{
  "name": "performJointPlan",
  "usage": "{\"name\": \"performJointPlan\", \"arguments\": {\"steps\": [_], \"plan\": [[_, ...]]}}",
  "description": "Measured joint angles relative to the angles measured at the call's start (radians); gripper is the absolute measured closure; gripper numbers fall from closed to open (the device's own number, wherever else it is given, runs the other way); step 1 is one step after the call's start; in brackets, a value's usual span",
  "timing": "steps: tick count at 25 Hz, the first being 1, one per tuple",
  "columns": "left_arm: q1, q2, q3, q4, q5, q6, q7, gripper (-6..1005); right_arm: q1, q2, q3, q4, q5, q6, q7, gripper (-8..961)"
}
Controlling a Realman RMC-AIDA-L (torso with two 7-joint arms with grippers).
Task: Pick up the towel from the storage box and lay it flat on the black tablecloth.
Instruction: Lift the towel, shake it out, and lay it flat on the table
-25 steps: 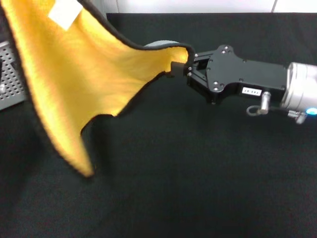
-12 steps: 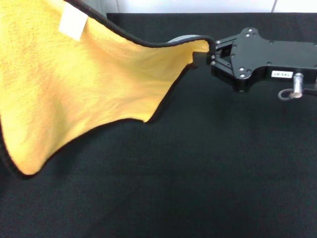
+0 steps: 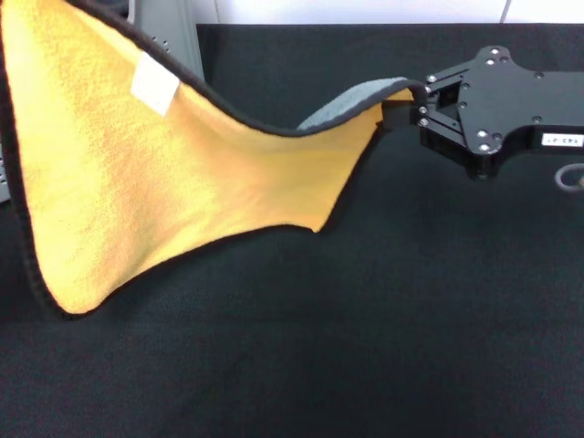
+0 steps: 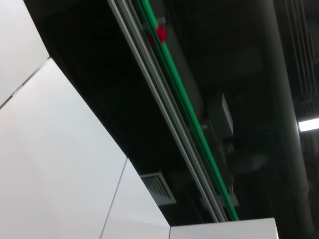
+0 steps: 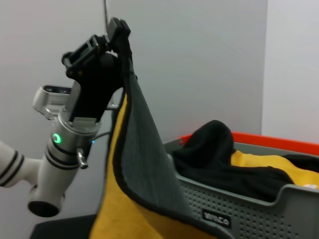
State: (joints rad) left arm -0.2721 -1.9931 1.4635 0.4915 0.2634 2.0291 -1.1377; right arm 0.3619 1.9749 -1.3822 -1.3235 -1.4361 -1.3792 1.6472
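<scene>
The black tablecloth (image 3: 365,328) fills the foreground. Above it the towel (image 3: 182,192) hangs stretched in the air, orange-yellow face toward the head camera, white tag (image 3: 154,84) near its upper edge. The right gripper (image 3: 394,111) has its jaws pinched tight on one corner, over the tablecloth's far side. The left gripper (image 5: 119,31), raised well above the tablecloth, is clamped on the opposite corner. Beyond the towel stands the storage box (image 5: 249,204), holding a black cloth (image 5: 219,157).

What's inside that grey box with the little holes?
The storage box holds a crumpled black cloth and something orange-yellow beside it. Anything beneath them is hidden.
</scene>
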Motion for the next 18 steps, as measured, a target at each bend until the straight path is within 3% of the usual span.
{"name": "performJointPlan", "arguments": {"steps": [9,18], "plan": [[0.122,0.053,0.000,0.119,0.092,0.002,-0.074,972,-0.067,0.012,0.099,-0.126,-0.020,-0.179,0.077,922],[0.180,0.053,-0.029,0.182,0.221,0.002,-0.156,972,-0.116,0.022,0.164,-0.228,-0.038,-0.365,0.167,919]]}}
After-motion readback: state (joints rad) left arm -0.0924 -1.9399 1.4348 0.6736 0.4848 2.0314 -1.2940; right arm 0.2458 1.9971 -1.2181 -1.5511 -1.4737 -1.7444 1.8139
